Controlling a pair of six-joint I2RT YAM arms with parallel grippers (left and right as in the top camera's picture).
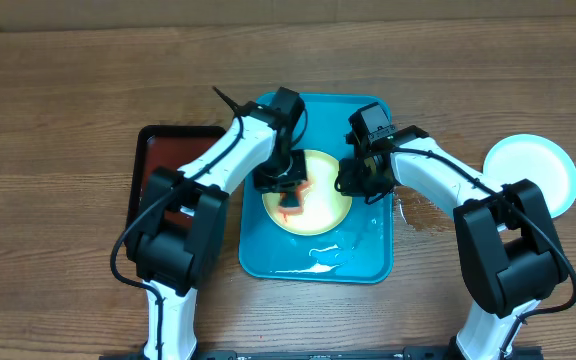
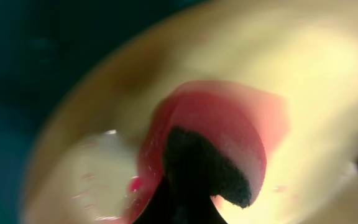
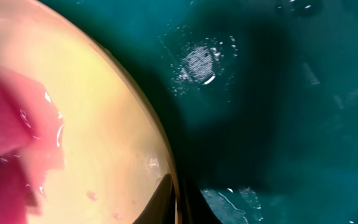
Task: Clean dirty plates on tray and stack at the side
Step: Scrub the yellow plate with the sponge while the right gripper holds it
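A yellow-green-rimmed plate [image 1: 320, 208] with red smears lies on the turquoise tray [image 1: 368, 255]. My left gripper [image 1: 288, 186] is shut on a red sponge [image 1: 294, 198] and presses it onto the plate's left part. The left wrist view shows the sponge [image 2: 222, 124] on the plate [image 2: 328, 81], with the gripper [image 2: 191, 202] dark and blurred. My right gripper [image 1: 354, 180] is shut on the plate's right rim. In the right wrist view its fingers [image 3: 179, 200] straddle the rim of the plate [image 3: 104, 124] over the tray [image 3: 278, 93]. A light-blue-rimmed plate [image 1: 530, 172] lies on the table at the right.
A smaller black-rimmed red-brown tray [image 1: 168, 150] lies left of the turquoise tray. Water pools on the turquoise tray's front part [image 1: 323, 255]. Wet patches mark the wood [image 1: 418, 212] between the tray and the blue-rimmed plate.
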